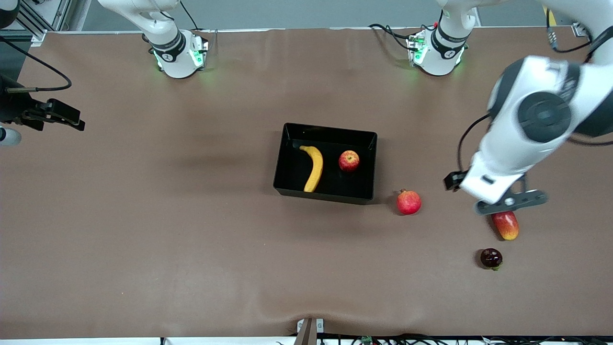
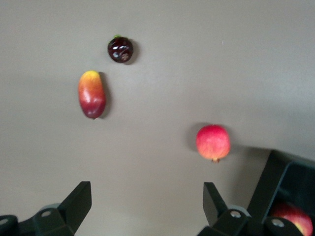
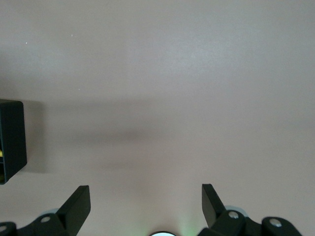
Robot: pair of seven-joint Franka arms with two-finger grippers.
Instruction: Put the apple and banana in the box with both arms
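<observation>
box [image 1: 287,179]: shallow glossy black tray, mid-table. banana [image 1: 313,167]: yellow, curved, lying flat in box, toward right arm's end, dark tip farther from front camera. apple [image 1: 349,161]: small, red, yellowish patch, in box beside banana, apart.

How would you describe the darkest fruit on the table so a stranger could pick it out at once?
Start at the black box mid-table and move toward the left arm's end, past the pomegranate and the mango. The small round fruit nearest the front camera is it: glossy, dark maroon, almost black.

Banana [image 1: 313,168] and apple [image 1: 349,161] apart in black box [image 1: 327,130], pomegranate [image 1: 408,202] beside it, mango [image 1: 505,224] under left arm [image 1: 527,134].
</observation>
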